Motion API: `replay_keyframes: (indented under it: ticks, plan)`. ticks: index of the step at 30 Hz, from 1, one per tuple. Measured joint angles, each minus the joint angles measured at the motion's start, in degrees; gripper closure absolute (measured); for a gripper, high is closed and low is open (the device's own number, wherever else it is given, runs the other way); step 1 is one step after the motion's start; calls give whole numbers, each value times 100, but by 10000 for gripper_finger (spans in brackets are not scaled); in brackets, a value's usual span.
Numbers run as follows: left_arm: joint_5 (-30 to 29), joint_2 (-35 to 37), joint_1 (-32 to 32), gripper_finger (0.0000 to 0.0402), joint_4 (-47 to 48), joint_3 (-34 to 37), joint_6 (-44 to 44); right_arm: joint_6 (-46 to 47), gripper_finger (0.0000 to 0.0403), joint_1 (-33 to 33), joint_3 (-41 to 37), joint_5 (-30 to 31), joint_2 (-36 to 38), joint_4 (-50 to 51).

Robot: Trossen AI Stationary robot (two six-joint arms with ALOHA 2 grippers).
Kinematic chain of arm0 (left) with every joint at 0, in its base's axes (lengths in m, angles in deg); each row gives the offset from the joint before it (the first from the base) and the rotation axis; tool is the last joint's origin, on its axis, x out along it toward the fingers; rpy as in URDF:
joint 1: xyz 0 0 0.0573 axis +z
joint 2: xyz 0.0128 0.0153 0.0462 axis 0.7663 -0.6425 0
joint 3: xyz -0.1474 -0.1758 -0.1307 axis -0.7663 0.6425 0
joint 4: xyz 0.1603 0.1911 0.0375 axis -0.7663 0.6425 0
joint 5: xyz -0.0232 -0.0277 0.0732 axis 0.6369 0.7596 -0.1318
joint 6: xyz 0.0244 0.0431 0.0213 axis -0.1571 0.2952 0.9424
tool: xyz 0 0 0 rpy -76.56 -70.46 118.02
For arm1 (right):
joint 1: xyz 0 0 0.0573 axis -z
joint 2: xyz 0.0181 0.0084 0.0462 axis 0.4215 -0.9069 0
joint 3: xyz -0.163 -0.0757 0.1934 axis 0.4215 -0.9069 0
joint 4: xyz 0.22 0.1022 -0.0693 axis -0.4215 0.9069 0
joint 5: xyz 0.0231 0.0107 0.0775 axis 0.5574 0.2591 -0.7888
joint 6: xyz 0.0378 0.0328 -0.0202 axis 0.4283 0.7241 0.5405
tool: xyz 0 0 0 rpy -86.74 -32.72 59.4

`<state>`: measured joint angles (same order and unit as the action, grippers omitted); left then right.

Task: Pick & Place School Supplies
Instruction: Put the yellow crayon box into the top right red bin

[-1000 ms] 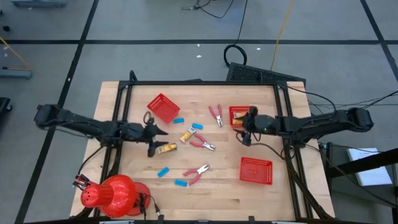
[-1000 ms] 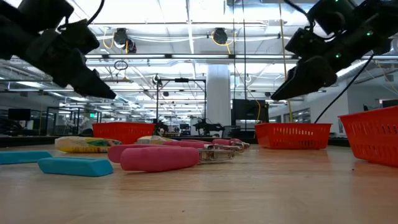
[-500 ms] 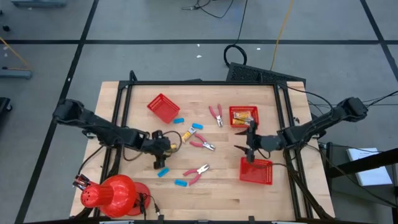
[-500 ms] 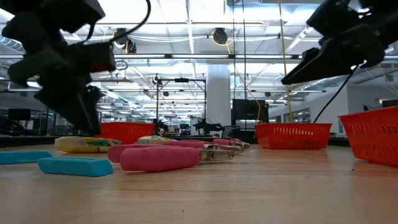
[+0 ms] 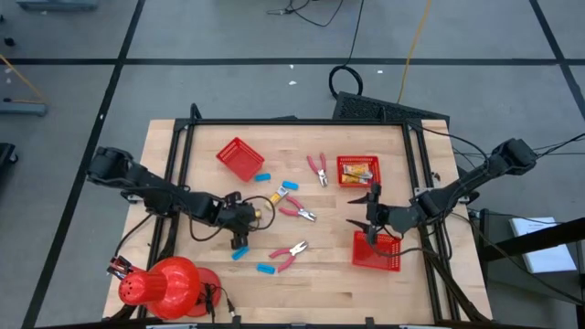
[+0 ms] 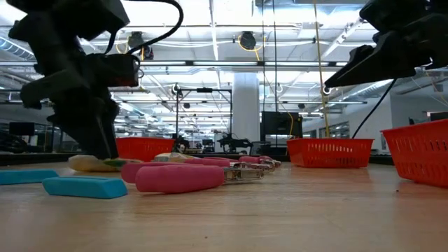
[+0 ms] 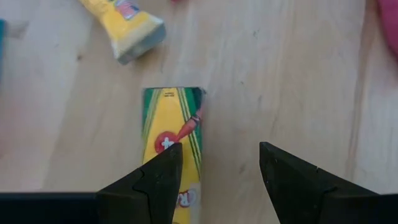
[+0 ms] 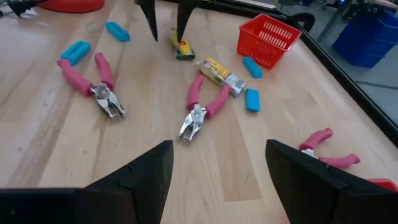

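A: We begin at the left. The left gripper (image 5: 239,228) is low over the table (image 5: 324,279), fingers apart, pointing down at the crayon box (image 7: 172,146). In the left wrist view one finger overlaps the box's edge while the other stands over bare wood beside it, so the jaws are not yet centred on it. Nothing is held.

B: Step in hand, as we judge it: approach for a pick of that box. What lies near it?

A: A yellow-and-white packet (image 7: 129,23) just beyond it, the blue erasers (image 5: 252,260) nearer the table's front edge, and three red-handled pliers (image 8: 197,112) spread across the middle. An upright red basket (image 5: 240,158) sits at the far left of the table.

B: And on the right?

A: The right gripper (image 5: 369,217) hangs raised, fingers apart and empty, between the far right basket (image 5: 357,170), which already holds yellow items, and the near right basket (image 5: 377,250), in which we see nothing from above.

B: Next move, then: we shift the left gripper sideways until both fingers straddle the box across its narrow side, lower, close, then lift clear of the packet beside it. Which basket should receive it we cannot tell.
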<state>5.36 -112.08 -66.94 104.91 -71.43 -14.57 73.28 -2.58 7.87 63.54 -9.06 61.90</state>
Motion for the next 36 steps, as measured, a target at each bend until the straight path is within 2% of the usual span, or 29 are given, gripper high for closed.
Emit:
replay_keyframes:
  ticks: [6, 12, 25, 29, 35, 36]
  plan:
    - [-254, 70, -86, 183, 796, -460, 22, -4, 154, 0, 0, 95, 0, 88]
    - [-350, -55, -29, 183, 1120, -483, -1, -4, 154, 0, 0, 110, 0, 147]
    - [-355, -955, 130, 173, 1110, -513, -48, -3, 154, 2, 0, 112, -2, 178]
    - [-397, -943, 98, 211, 1100, -502, -169, 8, 154, 2, 0, 114, -2, 172]
    - [-588, -853, -34, 337, 1142, -487, -149, 138, 164, 2, 0, 114, -2, 228]
    - [-662, -838, -49, 339, 1162, -480, -153, 144, 168, 2, 0, 114, -2, 231]
